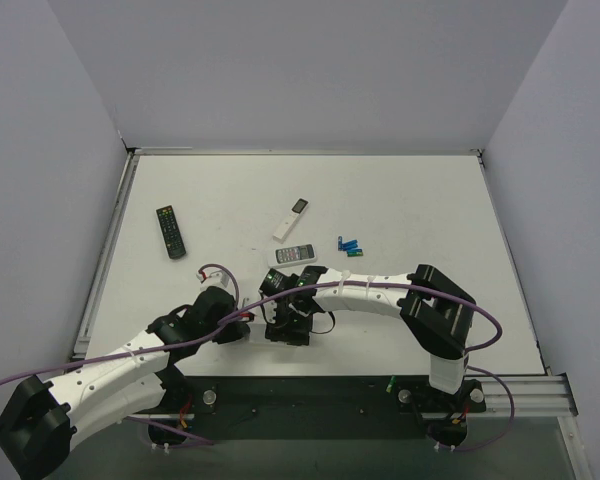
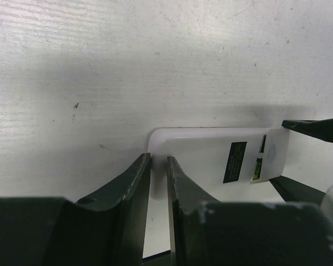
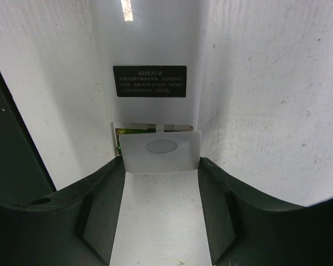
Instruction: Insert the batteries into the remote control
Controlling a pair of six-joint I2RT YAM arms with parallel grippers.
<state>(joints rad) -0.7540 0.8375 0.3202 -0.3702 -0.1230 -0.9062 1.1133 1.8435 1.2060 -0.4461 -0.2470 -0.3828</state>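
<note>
Your left gripper [image 2: 157, 166] clamps one end of the remote control [image 2: 211, 158], back up between the arms; the right gripper [image 3: 161, 160] straddles its battery cover [image 3: 161, 147] — pinching or not, I cannot tell. You're at the closing step — next, slide that cover shut.

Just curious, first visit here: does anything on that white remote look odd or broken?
The battery cover on the white back of the remote control sits slid partway out, leaving a gap showing green inside. Likely opened, not broken.
</note>
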